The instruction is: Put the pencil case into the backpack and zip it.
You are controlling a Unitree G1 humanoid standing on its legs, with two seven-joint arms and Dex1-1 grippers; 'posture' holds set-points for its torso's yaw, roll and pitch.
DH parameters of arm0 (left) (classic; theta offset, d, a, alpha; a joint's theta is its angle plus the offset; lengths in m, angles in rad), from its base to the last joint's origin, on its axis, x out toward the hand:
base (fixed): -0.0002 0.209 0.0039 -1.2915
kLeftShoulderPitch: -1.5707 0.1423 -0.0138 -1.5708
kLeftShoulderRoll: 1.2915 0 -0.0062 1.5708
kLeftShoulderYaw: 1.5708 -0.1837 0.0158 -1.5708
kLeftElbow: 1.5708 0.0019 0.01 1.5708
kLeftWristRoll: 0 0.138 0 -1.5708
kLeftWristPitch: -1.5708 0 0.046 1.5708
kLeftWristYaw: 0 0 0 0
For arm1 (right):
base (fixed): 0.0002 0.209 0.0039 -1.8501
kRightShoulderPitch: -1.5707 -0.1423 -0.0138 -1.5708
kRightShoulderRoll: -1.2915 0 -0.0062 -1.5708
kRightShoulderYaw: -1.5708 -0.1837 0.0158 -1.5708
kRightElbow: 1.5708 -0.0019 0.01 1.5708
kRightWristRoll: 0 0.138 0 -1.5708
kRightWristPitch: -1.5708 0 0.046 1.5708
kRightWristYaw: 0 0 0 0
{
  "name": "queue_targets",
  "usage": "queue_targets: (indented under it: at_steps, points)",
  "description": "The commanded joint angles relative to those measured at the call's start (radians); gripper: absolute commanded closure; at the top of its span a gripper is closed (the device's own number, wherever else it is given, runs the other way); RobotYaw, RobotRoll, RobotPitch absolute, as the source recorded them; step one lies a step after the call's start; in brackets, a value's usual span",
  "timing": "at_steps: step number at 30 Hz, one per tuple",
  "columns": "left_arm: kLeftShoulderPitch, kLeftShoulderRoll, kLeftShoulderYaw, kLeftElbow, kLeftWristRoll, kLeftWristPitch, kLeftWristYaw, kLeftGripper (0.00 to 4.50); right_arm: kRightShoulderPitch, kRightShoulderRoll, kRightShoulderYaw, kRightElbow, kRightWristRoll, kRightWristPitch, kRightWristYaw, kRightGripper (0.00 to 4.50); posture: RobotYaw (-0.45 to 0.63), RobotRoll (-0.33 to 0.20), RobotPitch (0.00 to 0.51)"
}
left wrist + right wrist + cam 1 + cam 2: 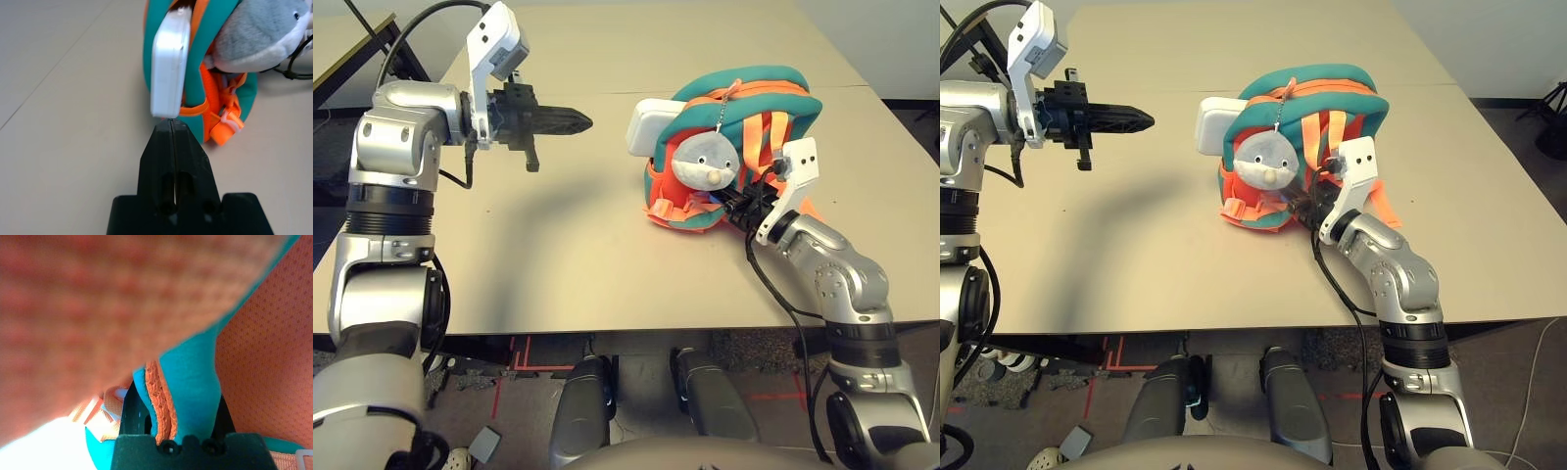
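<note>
Left claw (576,121) pressed together, empty, above table (558,245). Right claw (171,401) pinches teal-orange edge of backpack (744,117); fingertips buried in fabric. Pencil case (649,127) half inside backpack, remainder hidden.

arms: silver metal segments with black ribbed joint rings | wrists: white angular camera brackets with small dark holes | left gripper (573,121): black, two tapered fingers | right gripper (171,431): black base, two round screw holes | cables: black, looping along both forearms
</note>
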Motion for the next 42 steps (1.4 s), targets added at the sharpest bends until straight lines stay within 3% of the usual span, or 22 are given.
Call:
queue_targets:
  at_steps: [1,5,12,16,23,31,35,42]
  points:
    - [-0.051,-0.056,-0.044,0.091,0.023,-0.057,0.004,4.5,0.015,0.009,0.024,0.022,-0.015,0.021,-0.006,4.05,-0.17,0.0,0.123]
    - [-0.122,-0.157,-0.065,0.235,0.043,-0.128,0.021,4.5,0.015,0.012,0.022,0.022,-0.019,0.021,-0.007,4.05,-0.17,0.0,0.125]
    - [-0.302,-0.396,-0.094,0.626,0.129,-0.34,0.101,4.5,0.005,0.021,0.03,0.031,-0.024,0.021,-0.004,4.05,-0.17,0.0,0.13]
    - [-0.345,-0.458,-0.084,0.722,0.153,-0.403,0.112,4.5,0.003,0.024,0.032,0.027,-0.026,0.024,-0.004,4.05,-0.18,0.0,0.135]
    - [-0.329,-0.418,-0.056,0.688,0.141,-0.393,0.058,4.5,0.009,0.028,0.028,0.019,-0.029,0.027,-0.009,4.05,-0.19,0.0,0.136]
    - [-0.238,-0.253,-0.013,0.403,0.091,-0.231,-0.007,4.5,0.004,0.031,0.031,0.029,-0.032,0.024,-0.004,4.05,-0.17,0.0,0.14]
    - [-0.193,-0.166,0.022,0.175,0.018,-0.072,-0.023,3.54,0.001,0.031,0.034,0.035,-0.032,0.022,0.0,4.05,-0.17,0.0,0.14]
    - [-0.103,-0.07,0.007,-0.168,-0.101,0.145,-0.041,0.81,-0.005,0.026,0.036,0.048,-0.036,0.016,0.01,4.05,-0.16,0.0,0.132]
